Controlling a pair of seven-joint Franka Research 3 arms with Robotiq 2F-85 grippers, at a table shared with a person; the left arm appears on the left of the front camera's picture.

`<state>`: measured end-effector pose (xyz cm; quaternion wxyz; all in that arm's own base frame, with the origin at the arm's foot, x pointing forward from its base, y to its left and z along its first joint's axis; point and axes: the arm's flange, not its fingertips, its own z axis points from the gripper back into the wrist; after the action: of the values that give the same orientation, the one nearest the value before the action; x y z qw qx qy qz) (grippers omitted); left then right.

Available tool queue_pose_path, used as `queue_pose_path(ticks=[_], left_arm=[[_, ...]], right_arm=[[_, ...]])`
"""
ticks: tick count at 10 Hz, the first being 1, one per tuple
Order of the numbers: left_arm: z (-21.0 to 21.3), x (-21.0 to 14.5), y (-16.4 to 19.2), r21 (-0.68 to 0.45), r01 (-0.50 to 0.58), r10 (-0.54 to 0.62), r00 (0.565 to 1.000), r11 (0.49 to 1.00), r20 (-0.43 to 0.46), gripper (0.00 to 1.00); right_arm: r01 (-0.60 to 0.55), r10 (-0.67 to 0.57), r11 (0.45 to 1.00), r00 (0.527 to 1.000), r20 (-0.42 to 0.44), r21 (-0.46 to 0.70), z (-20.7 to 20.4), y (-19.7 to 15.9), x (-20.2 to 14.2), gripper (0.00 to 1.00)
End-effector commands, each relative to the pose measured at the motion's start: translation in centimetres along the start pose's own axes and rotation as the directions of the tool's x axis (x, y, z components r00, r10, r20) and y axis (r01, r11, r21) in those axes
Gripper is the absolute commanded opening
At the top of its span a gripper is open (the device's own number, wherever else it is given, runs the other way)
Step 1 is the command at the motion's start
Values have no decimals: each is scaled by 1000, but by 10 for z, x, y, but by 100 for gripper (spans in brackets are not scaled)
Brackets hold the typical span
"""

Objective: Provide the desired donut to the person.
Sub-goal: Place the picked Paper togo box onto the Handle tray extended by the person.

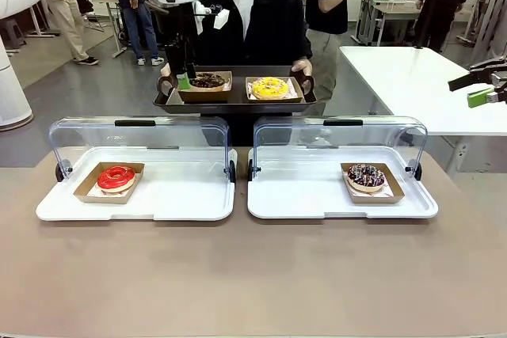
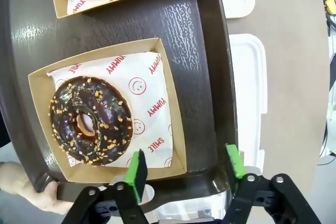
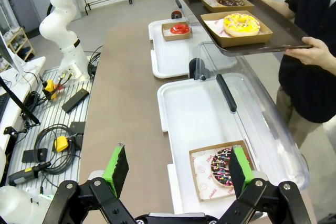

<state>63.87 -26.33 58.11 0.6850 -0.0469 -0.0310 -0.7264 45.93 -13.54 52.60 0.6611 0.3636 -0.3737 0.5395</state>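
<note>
Where left pincer (image 2: 186, 169) hovers: chocolate donut (image 2: 91, 119).

Two lidded display trays sit side by side on the table (image 1: 253, 275), lids open toward the far edge. Left tray (image 1: 182, 199): boxed donut (image 1: 116, 178) near its left edge. Right tray (image 1: 305, 195): boxed donut (image 1: 365, 177) near its right edge. Behind them the person (image 1: 253, 13) holds a serving tray (image 1: 238, 102) above the far edge; on it two boxed donuts, one left (image 1: 207, 81), one right (image 1: 269, 87). Left gripper (image 2: 186, 174) over that tray's left end, beside the left box.
</note>
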Motion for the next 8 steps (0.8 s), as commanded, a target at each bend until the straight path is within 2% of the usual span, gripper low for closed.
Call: queue_pose_path(ticks=[1,2,3,5,8], left_arm=[[11,2,7,-21,13,-12,1000,1000,15,100],[11,0,4,-24,13,-13,1000,1000,18,87],[13,-2,-2,-23,13,-13,1000,1000,22,96],[21,-11,-27,-11,40,-40,999,999,33,96],[36,-41,-88,26,40,-40,999,999,26,96]], right_arm=[[0,0,1000,1000,2,1,-1,0,0,100],[0,0,1000,1000,2,1,-1,0,0,100],[0,0,1000,1000,2,1,-1,0,0,100],[0,0,1000,1000,2,1,-1,0,0,100],[0,0,1000,1000,2,1,-1,0,0,100]])
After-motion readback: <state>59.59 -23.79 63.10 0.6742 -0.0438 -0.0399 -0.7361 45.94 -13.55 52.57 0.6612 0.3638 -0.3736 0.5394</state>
